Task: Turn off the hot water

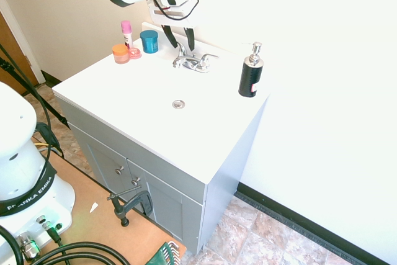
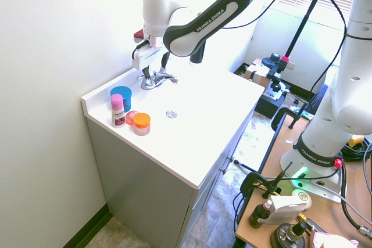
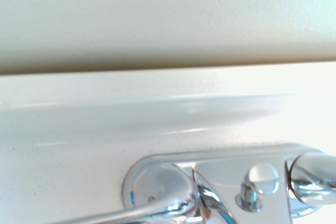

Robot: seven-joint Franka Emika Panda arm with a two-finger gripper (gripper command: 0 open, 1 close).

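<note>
A chrome two-handled faucet (image 1: 193, 62) stands at the back of the white sink top (image 1: 124, 91). No water is visible. The hot water control is its left lever (image 1: 180, 60), and it shows close up in the wrist view as a shiny handle (image 3: 142, 212) beside the faucet base. My gripper (image 1: 182, 48) hangs open just above that left lever, one dark finger (image 1: 169, 35) on each side. Seen from the other side, the gripper (image 2: 154, 71) sits right over the faucet (image 2: 157, 79).
Left of the faucet stand a teal cup (image 1: 149, 40), a pink-capped bottle (image 1: 127, 32) and an orange jar (image 1: 120, 53). A black soap dispenser (image 1: 251, 72) stands to the right. The wall rises directly behind the faucet. The drain (image 1: 178, 103) is in the basin.
</note>
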